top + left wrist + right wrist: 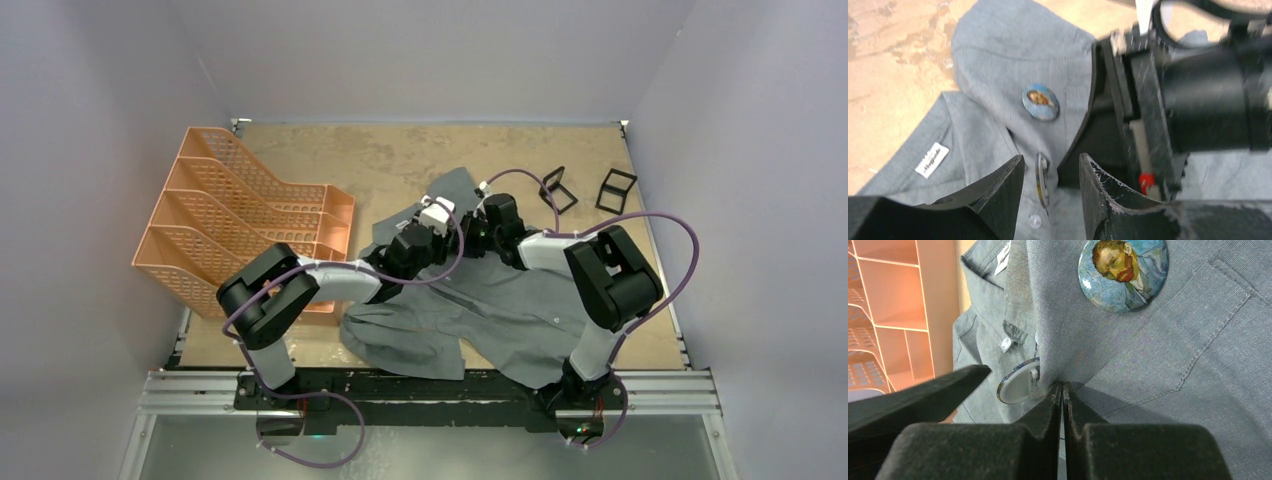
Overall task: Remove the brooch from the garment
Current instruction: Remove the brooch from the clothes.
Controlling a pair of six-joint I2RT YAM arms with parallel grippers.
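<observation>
Mid-removal: right gripper [1062,388] is clamped on a fold of the garment [1168,365], while left gripper [1051,162] is spread and holding nothing, with the brooch [1042,177] edge-on between its fingers, apparently attached to the cloth. A second portrait brooch [1040,101] sits further ahead of those fingers. Next move, I'd say: close left on the rim and pull without dragging fabric. Right wrist shows the brooch's white back, left wrist only its edge, and the top view hides it under the arms.

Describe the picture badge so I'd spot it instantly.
Find the grey shirt spread across the table. On its front sits a round badge showing a bearded man's portrait on swirling blue; the other badge nearby shows only its white back.
</observation>
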